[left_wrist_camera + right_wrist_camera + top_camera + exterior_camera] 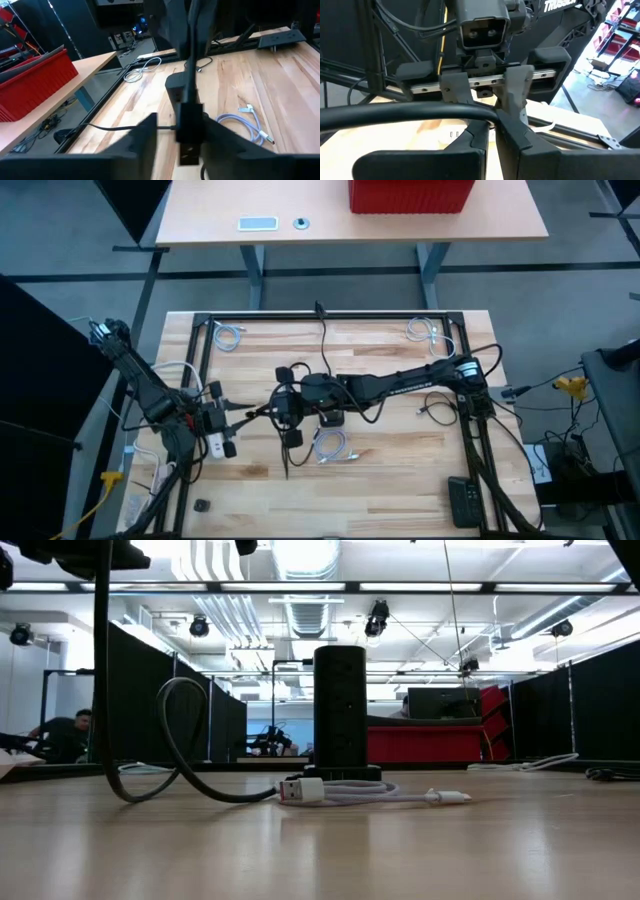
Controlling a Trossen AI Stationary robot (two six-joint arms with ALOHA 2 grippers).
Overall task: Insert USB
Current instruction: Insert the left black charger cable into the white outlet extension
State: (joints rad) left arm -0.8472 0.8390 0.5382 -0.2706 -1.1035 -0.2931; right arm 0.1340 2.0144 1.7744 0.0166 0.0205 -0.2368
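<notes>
The table (400, 470) is pale wood with a black frame (330, 317) laid on it. Both arms reach over its middle. The right arm (400, 383) stretches in from the right side, and its gripper (288, 395) meets the left gripper (232, 423) just left of centre.

The black tower (340, 710) stands upright near the table's middle, just beside the right arm's wrist in the high view. In the low view it rises behind a coiled white cable (370, 792) that lies flat on the wood.

The black cable (400, 116) hangs between the two grippers. In the right wrist view the right gripper's fingers (512, 132) are clamped together on it, with the left gripper facing them close by. In the left wrist view the left gripper's fingers (145, 137) stand on either side of the cable's plug (190, 132), which hangs upright in front of the tower; whether they touch it cannot be told.

More white coils (228, 336) lie in the frame's far corners. A remote (465, 500) rests near the right front edge.
</notes>
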